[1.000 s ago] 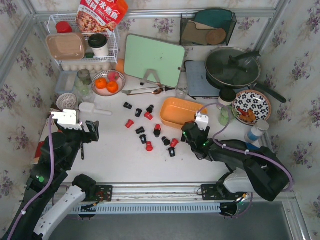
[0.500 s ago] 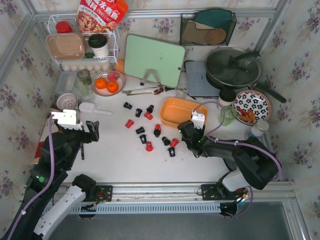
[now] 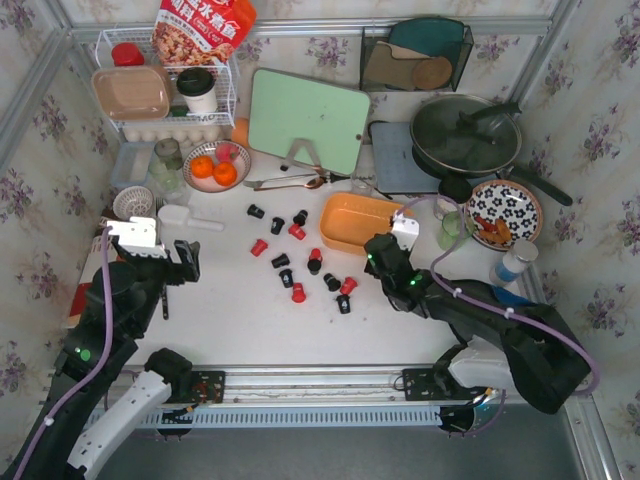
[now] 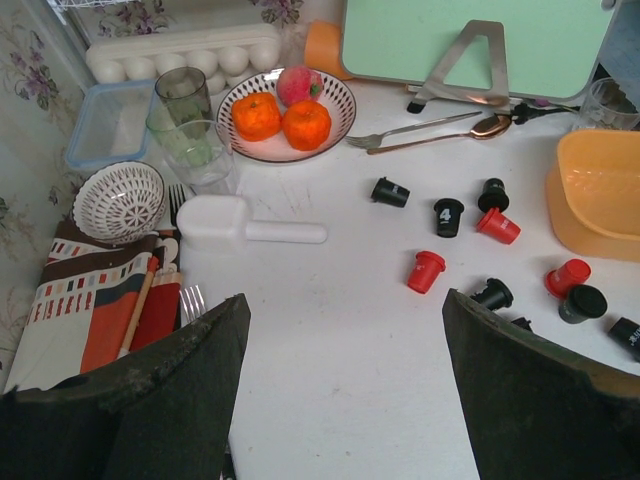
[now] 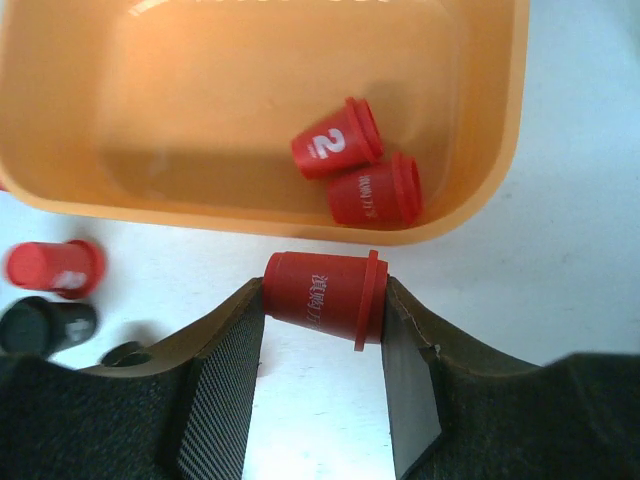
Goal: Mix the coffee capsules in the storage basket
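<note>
The orange storage basket (image 3: 352, 222) sits right of centre; in the right wrist view its near rim (image 5: 300, 218) shows, with two red capsules (image 5: 338, 139) inside. My right gripper (image 3: 381, 256) is shut on a red capsule (image 5: 324, 294), held sideways just outside the basket's near rim. Several red and black capsules (image 3: 298, 293) lie scattered on the white table left of the basket; some show in the left wrist view (image 4: 426, 271). My left gripper (image 3: 160, 262) is open and empty at the left, above bare table.
A bowl of oranges (image 3: 215, 168), glasses, a white scoop (image 3: 188, 217) and a fork with spoon (image 3: 290, 181) lie at the back left. A green cutting board (image 3: 308, 120), a pan (image 3: 466, 136), a patterned plate (image 3: 504, 212) and a bottle stand behind and right.
My right gripper has risen slightly and shifted toward the basket's near rim, holding the red capsule. The left arm has not moved.
</note>
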